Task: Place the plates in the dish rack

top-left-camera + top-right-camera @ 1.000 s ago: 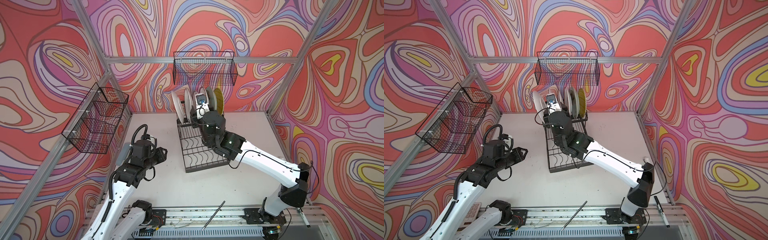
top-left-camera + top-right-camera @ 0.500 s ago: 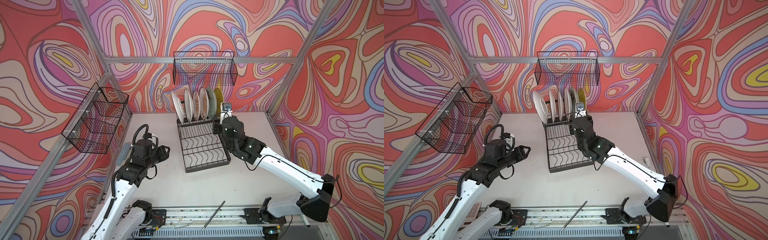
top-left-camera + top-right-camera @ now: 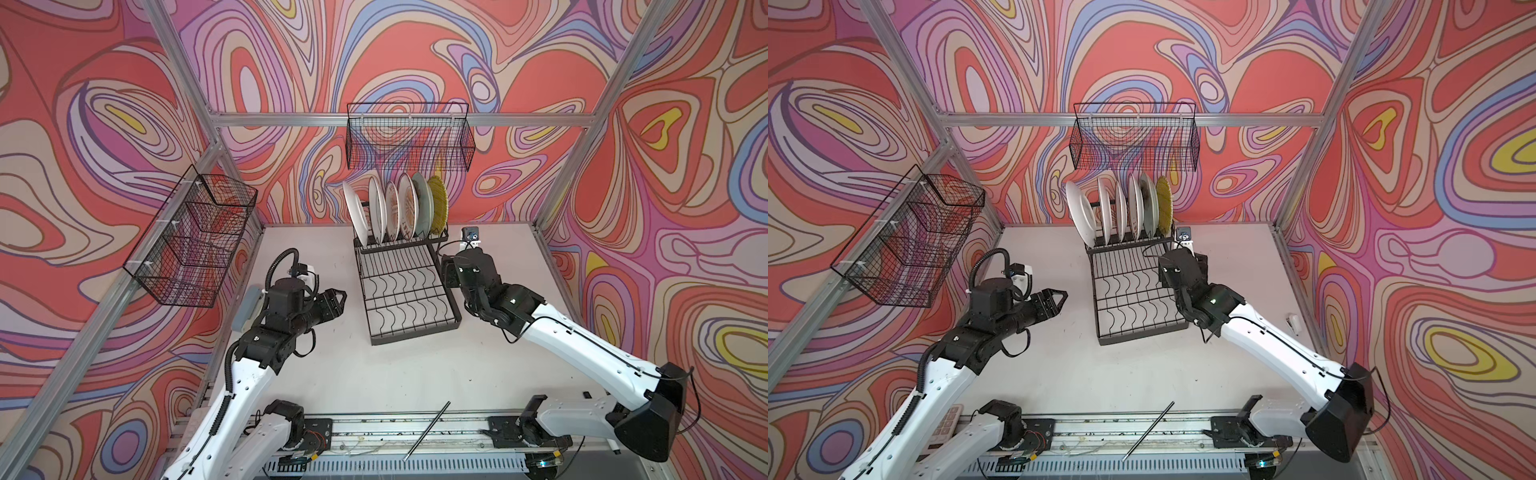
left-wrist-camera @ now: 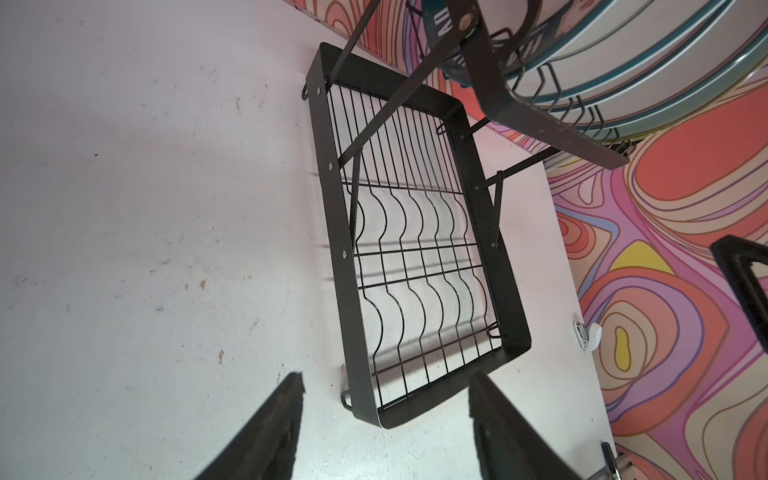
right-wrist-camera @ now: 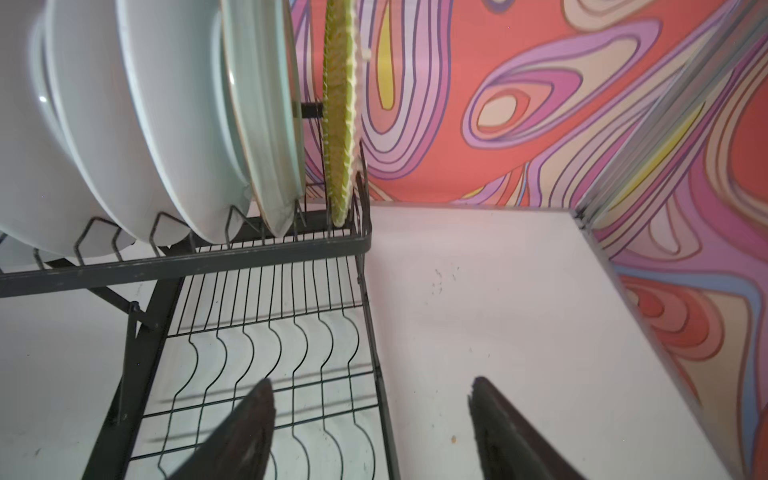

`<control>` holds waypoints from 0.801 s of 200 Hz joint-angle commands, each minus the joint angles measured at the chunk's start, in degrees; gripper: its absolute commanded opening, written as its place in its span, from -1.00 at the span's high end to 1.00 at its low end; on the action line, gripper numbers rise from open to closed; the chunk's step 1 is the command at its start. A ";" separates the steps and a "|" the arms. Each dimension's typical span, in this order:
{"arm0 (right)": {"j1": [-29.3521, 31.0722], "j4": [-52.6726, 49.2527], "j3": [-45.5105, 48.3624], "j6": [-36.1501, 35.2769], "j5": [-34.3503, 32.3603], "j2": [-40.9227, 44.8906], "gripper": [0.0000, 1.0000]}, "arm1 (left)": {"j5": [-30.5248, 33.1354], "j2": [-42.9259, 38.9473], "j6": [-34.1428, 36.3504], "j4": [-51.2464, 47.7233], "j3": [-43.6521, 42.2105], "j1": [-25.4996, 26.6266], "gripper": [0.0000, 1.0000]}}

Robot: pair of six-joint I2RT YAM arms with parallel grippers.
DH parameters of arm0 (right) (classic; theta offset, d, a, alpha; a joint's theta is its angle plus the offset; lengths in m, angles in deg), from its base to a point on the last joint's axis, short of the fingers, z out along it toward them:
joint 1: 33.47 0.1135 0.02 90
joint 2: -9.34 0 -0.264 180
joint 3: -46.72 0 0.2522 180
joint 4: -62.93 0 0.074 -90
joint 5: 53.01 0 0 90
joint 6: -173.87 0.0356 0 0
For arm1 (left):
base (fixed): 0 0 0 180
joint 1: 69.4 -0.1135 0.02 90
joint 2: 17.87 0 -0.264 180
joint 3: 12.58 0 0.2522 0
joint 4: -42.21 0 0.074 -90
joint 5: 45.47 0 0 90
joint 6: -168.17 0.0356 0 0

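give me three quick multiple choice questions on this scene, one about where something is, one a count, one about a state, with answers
1. Where do the plates stand?
A. In the upper tier of the dish rack
B. Flat on the lower tray
C. In the wall basket

2. How many plates are in the rack?
A. Four
B. Six
C. Eight

3. How is the right gripper?
A. Shut on a plate
B. Shut on the rack's rim
C. Open and empty

Answers: 1 A, both top views show them upright in the raised slots; 2 B, six rims stand side by side; 3 C, its wrist view shows the jaws apart with nothing between.
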 commanded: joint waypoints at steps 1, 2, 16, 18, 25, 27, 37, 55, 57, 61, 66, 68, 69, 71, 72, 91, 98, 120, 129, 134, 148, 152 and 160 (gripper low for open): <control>-1.17 -1.41 1.47 2.05 0.25 2.73 -0.64 | -0.52 -0.40 1.09 1.02 -0.24 0.33 -0.76; -1.26 -1.36 1.52 2.05 0.25 2.78 -0.64 | -0.52 -0.38 1.06 0.97 -0.25 0.29 -0.77; -1.52 -0.31 2.27 2.14 0.51 3.65 -0.67 | -0.36 -0.01 1.03 0.51 0.15 0.28 -0.79; -1.59 -0.20 2.34 2.21 0.52 3.73 -0.67 | -0.29 -0.05 1.08 0.40 0.21 0.29 -0.79; -1.69 0.23 2.67 2.25 0.60 4.12 -0.68 | -0.02 0.15 1.10 0.08 0.33 0.32 -0.81; -1.77 0.33 2.77 2.26 0.74 4.21 -0.69 | 0.04 0.17 1.07 0.01 0.39 0.33 -0.81; -1.90 0.70 3.09 2.29 1.01 4.62 -0.70 | 0.35 0.39 1.06 -0.59 0.60 0.26 -0.84; -2.22 0.89 3.41 2.40 1.05 5.02 -0.77 | -1.57 1.24 2.04 -0.95 1.33 0.33 -1.00; -2.29 0.83 3.41 2.45 1.04 5.03 -0.78 | -1.88 1.41 2.16 -1.08 1.49 0.31 -1.00; -2.41 0.62 3.35 2.49 0.82 5.03 -0.94 | -2.48 1.76 2.33 -1.34 1.84 0.29 -1.00; -2.49 0.21 3.20 2.87 0.30 4.96 -0.97 | -2.69 2.28 2.31 -1.84 2.31 0.31 -1.00; -2.62 -0.03 3.10 3.09 0.04 4.90 -0.97 | -2.71 2.46 2.30 -2.14 2.48 0.30 -1.00; -2.65 -0.14 3.04 3.19 -0.07 4.88 -0.97 | -2.76 2.55 2.24 -2.23 2.64 0.32 -1.00; -2.77 -0.44 2.94 3.48 -0.33 4.82 -0.97 | -2.80 2.66 2.19 -2.43 2.83 0.33 -1.00; -2.85 -0.56 2.83 3.56 -0.44 4.79 -0.97 | -2.89 2.82 2.19 -2.51 2.92 0.33 -1.00; -4.43 -3.20 1.61 5.62 -0.94 4.00 -0.97 | -3.06 4.98 1.79 -4.38 4.47 0.33 -1.00; -4.96 -3.86 1.32 6.31 -1.15 3.84 -0.97 | -4.25 6.07 2.16 -4.49 4.88 0.25 -1.00; -7.27 -4.59 1.47 7.75 0.83 4.32 -0.97 | -7.27 10.61 2.70 -7.48 8.19 0.25 -1.00; -8.00 -4.45 1.79 7.98 1.74 4.65 -0.97 | -6.81 12.03 2.66 -8.82 9.28 0.32 -1.00; -8.20 -4.07 2.22 7.87 2.26 4.87 -0.97 | -6.07 12.64 2.57 -9.35 9.62 0.31 -1.00; -8.55 -3.21 3.18 7.38 2.79 5.56 -0.97 | -2.76 13.28 1.97 -10.70 9.92 0.30 -1.00; -8.56 -2.81 3.51 7.06 3.08 5.78 -0.97 | -1.74 13.32 1.76 -10.98 9.92 0.32 -1.00; -8.61 -2.41 4.24 7.03 2.90 6.35 -0.97 | -0.13 13.20 1.51 -11.33 9.88 0.27 -1.00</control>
